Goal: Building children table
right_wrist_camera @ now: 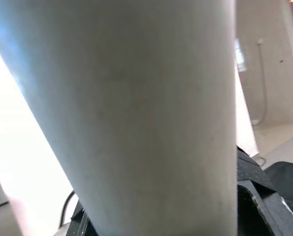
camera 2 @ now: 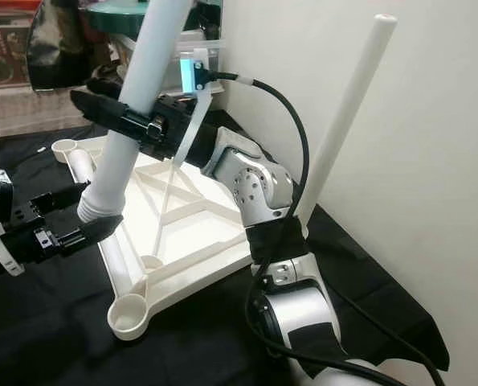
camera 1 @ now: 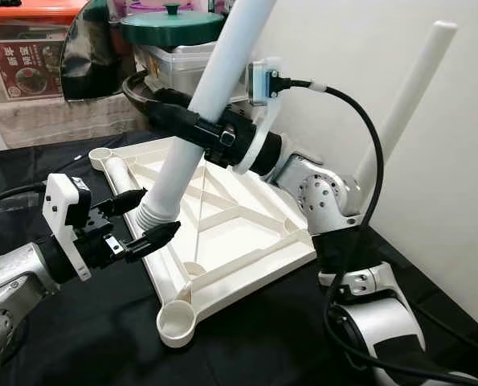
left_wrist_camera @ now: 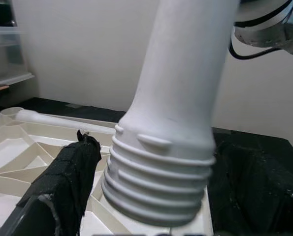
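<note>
The white table top is lying upside down, ribs up, on the surface draped in black cloth. The right gripper is holding a white table leg tilted above the top, jaws clamped around its shaft. The leg's threaded end is hanging just over the left edge of the top, between the two corner sockets there. The left gripper is bracketing that threaded end with jaws apart, one finger beside the threads. Another leg is standing already fitted at the near right corner. Storage boxes are sitting behind.
</note>
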You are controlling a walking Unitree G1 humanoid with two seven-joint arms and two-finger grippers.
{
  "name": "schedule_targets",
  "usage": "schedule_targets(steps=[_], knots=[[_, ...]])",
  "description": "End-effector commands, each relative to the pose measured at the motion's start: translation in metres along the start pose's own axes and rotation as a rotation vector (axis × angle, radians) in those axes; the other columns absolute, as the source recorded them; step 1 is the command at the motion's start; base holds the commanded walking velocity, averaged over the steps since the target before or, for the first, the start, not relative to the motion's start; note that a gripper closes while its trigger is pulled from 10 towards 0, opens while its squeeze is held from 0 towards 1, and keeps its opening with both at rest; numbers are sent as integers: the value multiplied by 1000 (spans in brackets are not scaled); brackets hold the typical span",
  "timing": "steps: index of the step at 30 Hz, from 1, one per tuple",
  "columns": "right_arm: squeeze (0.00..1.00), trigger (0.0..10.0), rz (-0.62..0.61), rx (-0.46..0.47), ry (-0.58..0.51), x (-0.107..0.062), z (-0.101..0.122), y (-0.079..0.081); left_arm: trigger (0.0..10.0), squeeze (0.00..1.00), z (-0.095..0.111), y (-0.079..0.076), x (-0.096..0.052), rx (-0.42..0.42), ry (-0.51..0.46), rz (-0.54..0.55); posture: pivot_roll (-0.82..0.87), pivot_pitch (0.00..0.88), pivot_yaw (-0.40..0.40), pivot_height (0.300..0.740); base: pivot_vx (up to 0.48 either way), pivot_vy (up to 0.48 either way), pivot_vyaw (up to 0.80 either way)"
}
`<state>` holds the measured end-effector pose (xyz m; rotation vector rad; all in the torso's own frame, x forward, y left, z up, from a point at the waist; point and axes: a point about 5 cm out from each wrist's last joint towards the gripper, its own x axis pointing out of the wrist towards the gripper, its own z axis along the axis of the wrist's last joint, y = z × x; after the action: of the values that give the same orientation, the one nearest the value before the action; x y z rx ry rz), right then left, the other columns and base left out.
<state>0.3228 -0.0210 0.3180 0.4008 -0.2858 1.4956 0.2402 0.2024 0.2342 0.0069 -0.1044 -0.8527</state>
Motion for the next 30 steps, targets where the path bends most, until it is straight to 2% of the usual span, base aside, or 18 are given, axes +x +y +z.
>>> schedule_targets(steps=[1,5,6,7,19,20,24,25,26,28,29,30], knots=[[0,0,25,6,-5,1,0,4,10000,0,-2,0,2,4,35,-15,69,0,-84,740,0,0,0],[0,0,95,26,19,8,-8,16,10000,0,-5,-4,9,9,82,-96,67,0,-83,740,0,0,0],[0,0,107,28,23,9,-9,18,6431,0,-6,-6,9,13,100,-126,68,0,-82,740,0,0,0],[0,0,115,30,25,10,-10,19,0,0,-7,-7,9,13,114,-150,69,0,-82,740,0,0,0],[0,0,84,35,23,12,-11,20,0,0,-10,-11,10,35,153,-207,67,0,-80,740,0,0,0],[0,10000,35,42,42,13,-13,16,0,0,-10,-10,10,39,149,-195,67,0,-80,740,0,0,0],[0,10000,-21,48,66,13,-15,11,0,0,-9,-9,11,44,146,-180,67,0,-80,740,0,0,0],[1000,10000,-84,64,57,13,-16,6,0,0,-8,-8,11,52,142,-167,70,0,-79,740,0,0,0],[1000,10000,-172,81,38,12,-18,0,6824,0,-6,-5,11,72,136,-137,68,0,-79,740,0,0,0],[1000,10000,-172,81,38,12,-18,0,6824,0,-6,-5,11,72,136,-137,68,0,-79,740,0,0,0],[835,10000,-248,97,27,11,-19,-5,9765,0,-5,-4,12,90,130,-113,68,0,-79,740,0,0,0],[835,10000,-248,97,27,11,-19,-5,9765,0,-5,-4,12,90,130,-113,68,0,-79,740,0,0,0]])
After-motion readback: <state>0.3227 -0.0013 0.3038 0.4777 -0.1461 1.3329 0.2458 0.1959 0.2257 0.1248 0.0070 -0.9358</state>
